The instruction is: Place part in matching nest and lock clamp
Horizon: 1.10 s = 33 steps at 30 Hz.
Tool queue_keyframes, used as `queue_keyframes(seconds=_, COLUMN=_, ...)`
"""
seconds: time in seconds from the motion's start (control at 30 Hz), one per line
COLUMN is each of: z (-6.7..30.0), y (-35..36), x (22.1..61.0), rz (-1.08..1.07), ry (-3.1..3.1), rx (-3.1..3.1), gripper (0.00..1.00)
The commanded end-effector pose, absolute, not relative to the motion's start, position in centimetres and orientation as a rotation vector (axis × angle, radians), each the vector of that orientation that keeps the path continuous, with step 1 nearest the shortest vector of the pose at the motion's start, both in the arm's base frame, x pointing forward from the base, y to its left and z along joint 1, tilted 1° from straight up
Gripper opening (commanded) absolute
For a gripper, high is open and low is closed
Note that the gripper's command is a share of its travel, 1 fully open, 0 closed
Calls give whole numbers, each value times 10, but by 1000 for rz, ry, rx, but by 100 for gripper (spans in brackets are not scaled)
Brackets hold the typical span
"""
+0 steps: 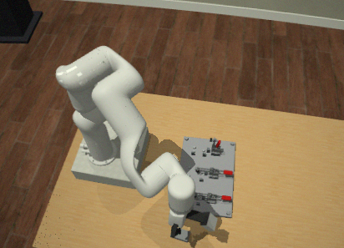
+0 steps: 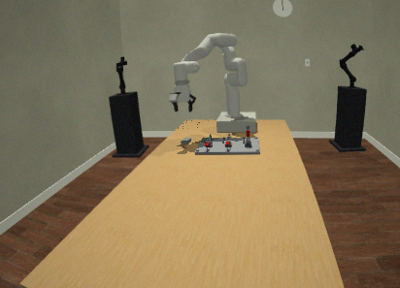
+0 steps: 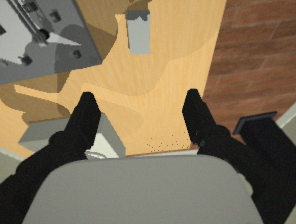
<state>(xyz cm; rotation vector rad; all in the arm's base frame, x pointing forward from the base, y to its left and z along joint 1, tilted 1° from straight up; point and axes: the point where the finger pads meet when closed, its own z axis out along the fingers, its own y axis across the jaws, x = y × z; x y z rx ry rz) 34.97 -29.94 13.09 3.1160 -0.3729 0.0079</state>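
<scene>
Hanging high w/ fingers spread wide, nothing held, gripper [image 2: 183,103] sits above grey part [image 2: 185,142] beside fixture [image 2: 227,149] on counter [image 2: 194,220].

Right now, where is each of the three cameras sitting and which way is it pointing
Top: high above the table, angled down at the fixture; shows the whole arm.
Exterior: at the table's far end, facing along it toward the robot's base; shows the arm with the open gripper raised.
Wrist: behind the fingers, looking down at the table edge and the grey part.
Shared: all three show the fixture; the exterior view also shows the part.
</scene>
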Motion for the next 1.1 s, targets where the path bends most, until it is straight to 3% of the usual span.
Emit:
queue_keyframes(seconds=0.0, z=124, y=-300, x=351, rz=13, ry=-373, rx=3114, gripper=100)
queue_keyframes(seconds=1.07, z=-1, y=-300, x=353, rz=13, ry=-373, rx=3114, gripper=100)
